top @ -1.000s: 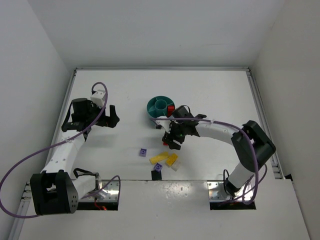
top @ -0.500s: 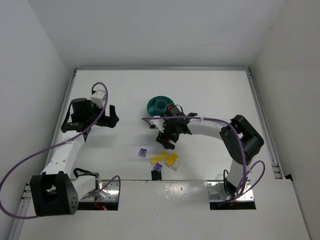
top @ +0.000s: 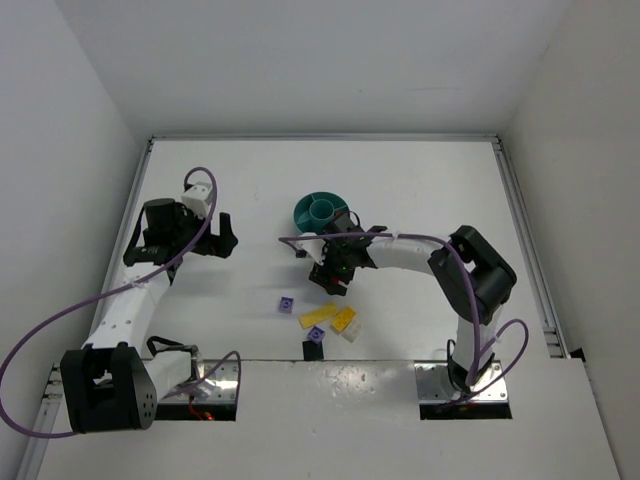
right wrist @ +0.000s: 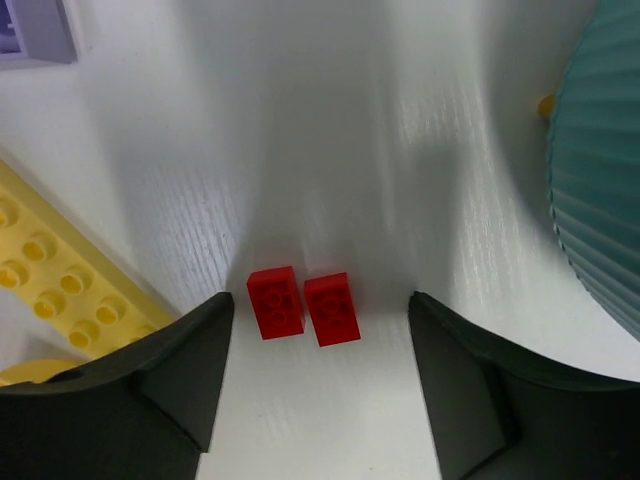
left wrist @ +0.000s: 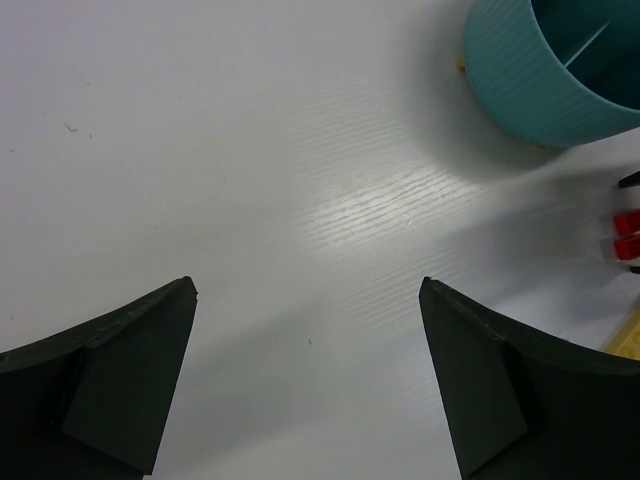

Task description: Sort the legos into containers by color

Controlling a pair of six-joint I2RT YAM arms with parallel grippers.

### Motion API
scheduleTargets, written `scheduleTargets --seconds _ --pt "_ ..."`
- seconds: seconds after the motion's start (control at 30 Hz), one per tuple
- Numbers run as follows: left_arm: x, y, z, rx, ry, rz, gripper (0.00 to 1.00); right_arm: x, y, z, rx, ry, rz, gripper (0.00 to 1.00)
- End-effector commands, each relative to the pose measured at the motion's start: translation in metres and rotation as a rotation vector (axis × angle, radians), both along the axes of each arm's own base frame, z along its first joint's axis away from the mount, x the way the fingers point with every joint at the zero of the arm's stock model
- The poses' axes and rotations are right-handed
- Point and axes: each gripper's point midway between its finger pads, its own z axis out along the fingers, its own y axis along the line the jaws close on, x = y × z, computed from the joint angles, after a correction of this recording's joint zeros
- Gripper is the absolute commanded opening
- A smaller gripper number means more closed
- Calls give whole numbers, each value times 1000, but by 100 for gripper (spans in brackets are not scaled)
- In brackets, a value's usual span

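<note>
Two small red legos [right wrist: 276, 302] [right wrist: 332, 309] lie side by side on the white table, and they also show as red legos [left wrist: 627, 235] at the left wrist view's right edge. My right gripper [right wrist: 320, 297] hangs open over them, one finger on each side, touching neither. From above, the right gripper [top: 332, 278] hides them, just in front of the teal dish [top: 320, 212] whose compartments are the containers. The dish's ribbed wall [right wrist: 600, 200] stands to the right. My left gripper [left wrist: 307, 285] is open over bare table, left of the dish [left wrist: 545, 70].
Loose legos lie near the front edge: a purple one [top: 287, 303], two yellow ones [top: 318, 315] [top: 343, 319], an off-white one [top: 352, 332] and a purple one [top: 315, 335]. In the right wrist view a long yellow brick [right wrist: 60, 270] lies left of the fingers and a purple brick [right wrist: 35, 30] at top left.
My right gripper has slid left along the dish's near side, and its wrist now covers the dish's front rim. The left arm has stayed put.
</note>
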Motion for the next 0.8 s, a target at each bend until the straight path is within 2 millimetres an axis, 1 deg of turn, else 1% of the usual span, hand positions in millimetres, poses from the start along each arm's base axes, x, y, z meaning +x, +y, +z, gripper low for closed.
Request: scheduleTargets --seconds 0.0,0.07,0.1,0.17,0.2,0.33,0.43,0.47,0.5,0.53,0.67,0.7,0.73,0.77 --pt "5 3 12 9 -58 -1 100 3 6 -6 -8 -4 5 68" --pt "5 4 12 16 -61 -6 100 6 9 -4 -1 -10 5 64" --pt "5 4 12 17 -61 -6 100 6 9 -4 -1 -10 5 60" --pt "5 4 12 17 -61 -6 100 6 9 -4 -1 -10 5 55" --pt "5 4 12 17 -61 -6 100 7 8 -4 -7 -16 1 50" --pt "6 4 14 17 -70 -6 100 6 4 -7 -21 -19 5 41" --pt "7 4 11 17 -61 -6 100 6 2 -4 -28 -24 1 36" --pt "7 4 11 17 -61 -6 100 2 -2 -4 -36 -16 1 34" --pt "7 4 11 17 -61 -6 100 4 0 0 -27 -25 1 33" --pt "7 4 11 17 -61 -6 100 1 -3 -3 -34 -17 1 33" --pt "7 4 11 17 -61 -6 100 3 2 16 11 -37 -18 30" --pt "7 4 11 17 -61 -6 100 9 3 30 35 -54 -39 30" --pt "7 4 11 17 -61 -6 100 6 8 36 67 -33 -51 30" --pt "7 4 11 17 -61 -6 100 12 12 48 94 -41 -67 30"
